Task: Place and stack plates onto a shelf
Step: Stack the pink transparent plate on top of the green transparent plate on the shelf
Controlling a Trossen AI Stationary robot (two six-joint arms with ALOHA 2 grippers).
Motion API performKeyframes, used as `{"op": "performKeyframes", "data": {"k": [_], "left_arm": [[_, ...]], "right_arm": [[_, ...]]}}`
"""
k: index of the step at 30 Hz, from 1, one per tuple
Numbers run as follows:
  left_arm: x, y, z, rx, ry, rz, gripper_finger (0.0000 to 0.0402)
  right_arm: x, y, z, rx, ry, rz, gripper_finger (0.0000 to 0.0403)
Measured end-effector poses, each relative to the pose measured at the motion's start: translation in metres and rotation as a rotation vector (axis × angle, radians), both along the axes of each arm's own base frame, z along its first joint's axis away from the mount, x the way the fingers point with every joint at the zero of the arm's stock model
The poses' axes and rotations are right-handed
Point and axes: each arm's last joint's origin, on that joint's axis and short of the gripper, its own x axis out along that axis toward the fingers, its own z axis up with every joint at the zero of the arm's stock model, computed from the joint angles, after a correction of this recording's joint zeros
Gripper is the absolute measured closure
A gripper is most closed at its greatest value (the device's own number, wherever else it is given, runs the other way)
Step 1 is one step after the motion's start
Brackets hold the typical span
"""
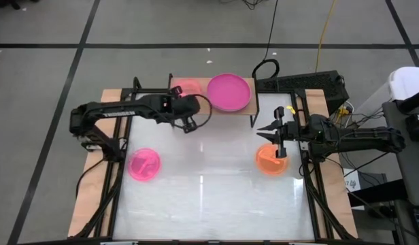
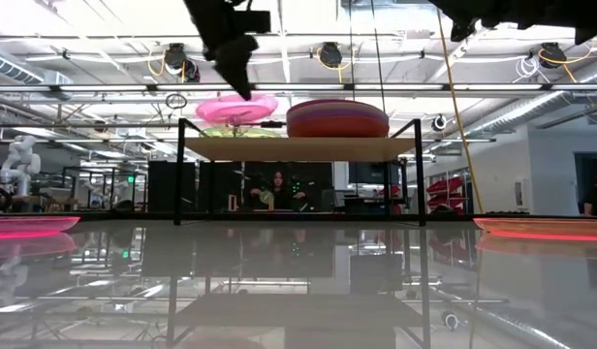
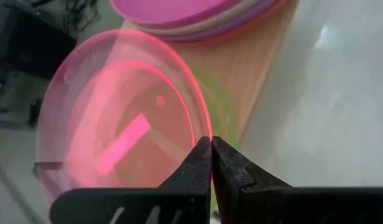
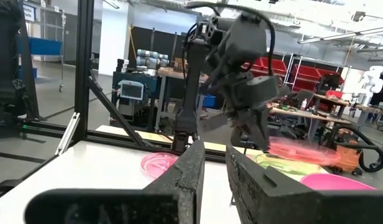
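A translucent pink plate (image 1: pixel 188 86) (image 2: pixel 235 107) is over the left half of the wood shelf (image 2: pixel 298 148), above a green plate (image 3: pixel 219 109). My left gripper (image 3: pixel 211 146) (image 1: pixel 183 99) is shut on it. A stack of large plates, magenta on top (image 1: pixel 228 92) (image 2: pixel 337 118), rests flat on the shelf's right half. My right gripper (image 1: pixel 272 139) (image 4: pixel 216 168) hangs open above an orange plate (image 1: pixel 272 161) that lies on the table's right side. Another pink plate (image 1: pixel 143 164) lies on the table's left side. My left gripper pinches the pink plate's near rim (image 3: pixel 201 127) between its two fingers, which come down at a slant from the table's left side. The plate sits tilted above the green plate. Whether its far edge rests on the green plate, I cannot tell.
The shelf stands on thin black legs (image 2: pixel 420 174) at the table's far edge, with open space beneath its board. White tabletop (image 1: pixel 203 190) stretches between the two loose plates. Cables and a black frame (image 1: pixel 311 82) lie behind and right of the shelf.
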Motion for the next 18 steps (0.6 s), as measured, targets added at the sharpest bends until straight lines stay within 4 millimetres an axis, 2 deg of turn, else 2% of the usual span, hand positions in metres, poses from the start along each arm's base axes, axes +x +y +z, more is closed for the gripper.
{"op": "performKeyframes", "data": {"k": [4,6,15,18], "left_arm": [[-0.013,0.005,-0.001,-0.02,-0.109,-0.032,0.0399],[-0.017,0.007,-0.006,-0.029,-0.109,-0.045,0.0399],[-0.011,0.01,-0.028,-0.047,-0.086,-0.106,0.0399],[-0.011,0.013,-0.029,-0.048,-0.089,-0.101,0.0399]], "right_arm": [[0.0,0.0,0.0,-0.009,-0.004,-0.003,0.0353],[0.001,0.0,0.001,-0.01,-0.009,-0.004,0.0353],[0.002,0.0,0.001,-0.003,-0.013,-0.003,0.0353],[0.003,0.0,0.001,-0.001,-0.013,-0.003,0.0353]]}}
